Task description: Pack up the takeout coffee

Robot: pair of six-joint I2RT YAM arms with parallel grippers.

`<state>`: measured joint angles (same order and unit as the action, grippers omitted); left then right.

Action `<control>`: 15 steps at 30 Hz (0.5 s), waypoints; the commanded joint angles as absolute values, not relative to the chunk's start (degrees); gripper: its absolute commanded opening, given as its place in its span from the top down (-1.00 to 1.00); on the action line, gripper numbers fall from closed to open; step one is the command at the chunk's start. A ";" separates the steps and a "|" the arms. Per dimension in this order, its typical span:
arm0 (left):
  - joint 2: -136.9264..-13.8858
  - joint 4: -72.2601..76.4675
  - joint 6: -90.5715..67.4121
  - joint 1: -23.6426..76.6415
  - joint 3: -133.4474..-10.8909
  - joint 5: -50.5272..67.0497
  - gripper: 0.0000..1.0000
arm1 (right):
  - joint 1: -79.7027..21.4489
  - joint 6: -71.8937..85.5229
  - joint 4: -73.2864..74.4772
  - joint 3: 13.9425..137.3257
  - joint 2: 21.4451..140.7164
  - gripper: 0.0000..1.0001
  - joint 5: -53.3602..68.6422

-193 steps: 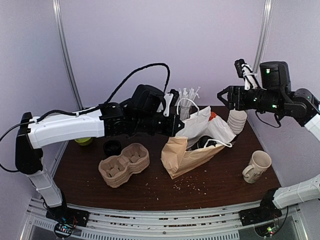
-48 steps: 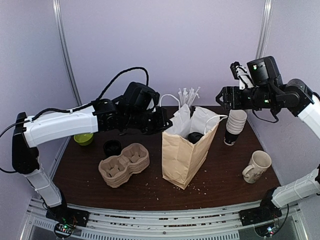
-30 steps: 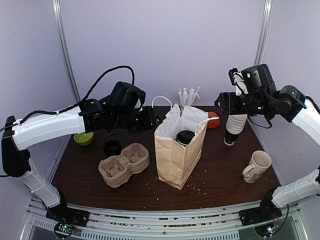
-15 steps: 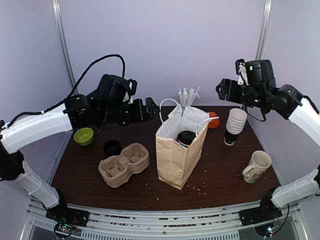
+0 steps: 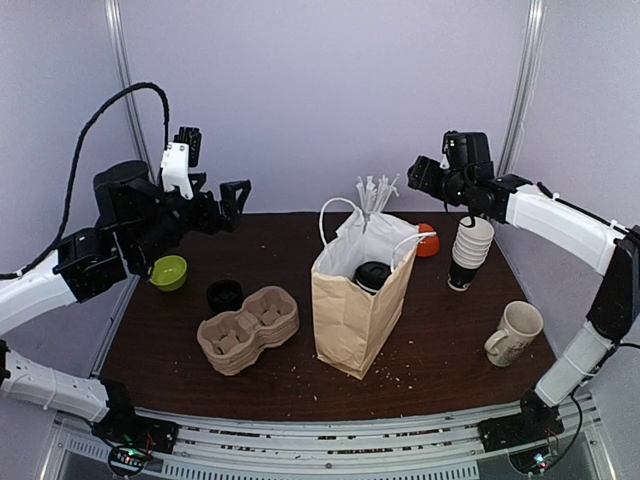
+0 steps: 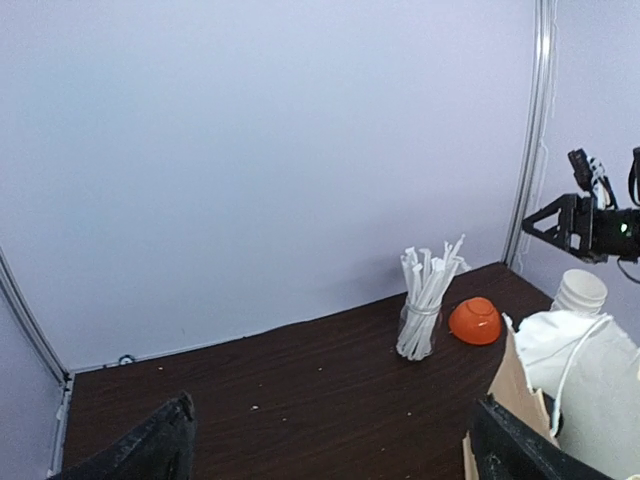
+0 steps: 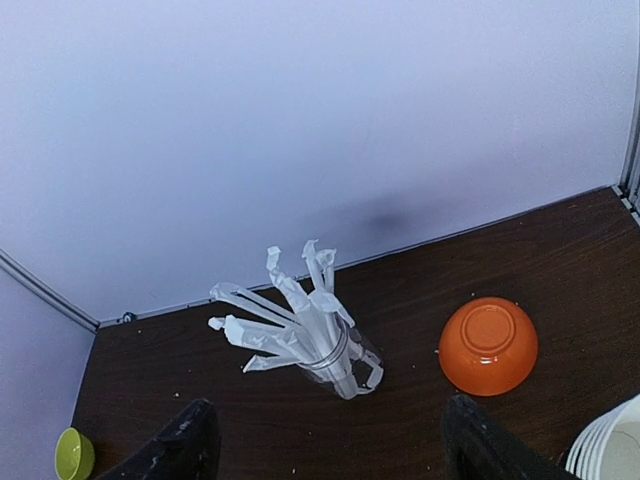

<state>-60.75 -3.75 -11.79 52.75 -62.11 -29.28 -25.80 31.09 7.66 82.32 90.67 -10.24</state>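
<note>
The takeout coffee [image 5: 373,274] stands inside the upright brown paper bag [image 5: 352,312]; only its black lid shows through the bag's open, white-lined mouth. My left gripper [image 5: 237,204] hangs open and empty high over the table's back left, well clear of the bag. In the left wrist view the left gripper [image 6: 332,432] frames bare table, with the bag [image 6: 510,395] at the right edge. My right gripper [image 5: 416,177] is open and empty above the back of the table, up and right of the bag. In its own view the right gripper [image 7: 328,425] looks down at the straws.
A jar of wrapped straws [image 5: 372,196] [image 7: 322,342] and an upturned orange bowl [image 5: 428,240] [image 7: 488,346] stand behind the bag. A stack of white cups [image 5: 470,250] and a cream mug [image 5: 515,333] are to the right. A pulp cup carrier [image 5: 248,328], a black lid [image 5: 224,294] and a green bowl [image 5: 168,271] are to the left.
My left gripper has let go of the bag's handle, opened wide and drawn back up and to the left. My right gripper has come down and shifted left. The bag stays upright.
</note>
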 commanded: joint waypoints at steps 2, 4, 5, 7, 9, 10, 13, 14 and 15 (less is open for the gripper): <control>-63.26 -1.04 -5.14 50.52 -60.13 -28.52 -0.96 | -22.59 34.60 -3.70 82.60 93.95 -0.55 -4.96; -64.40 -0.78 -7.20 49.58 -59.70 -25.58 -0.96 | -21.72 35.87 -5.78 83.07 96.01 -0.55 -3.97; -64.94 -0.59 -7.95 49.37 -59.54 -24.38 -0.96 | -21.29 36.27 -6.59 83.43 97.20 -0.54 -3.59; -66.16 -0.27 -9.37 49.19 -59.42 -22.54 -0.97 | -20.70 36.88 -7.78 84.36 99.45 -0.54 -3.03; -67.11 -0.22 -10.30 49.06 -59.52 -20.94 -0.96 | -20.21 37.31 -8.81 85.72 101.63 -0.53 -1.87; -67.53 -0.12 -10.63 48.99 -59.46 -20.17 -0.96 | -19.98 37.67 -9.18 86.44 103.19 -0.53 -1.12; -68.62 -0.32 -11.55 48.96 -59.49 -19.23 -0.97 | -19.64 38.47 -11.42 87.83 105.72 -0.49 -0.33; -68.98 -0.47 -11.80 48.98 -59.53 -19.14 -0.97 | -19.64 38.81 -12.62 87.81 106.30 -0.49 -0.06; -69.19 -0.59 -12.04 48.96 -59.51 -19.06 -0.96 | -19.58 39.03 -13.33 87.92 106.83 -0.48 0.00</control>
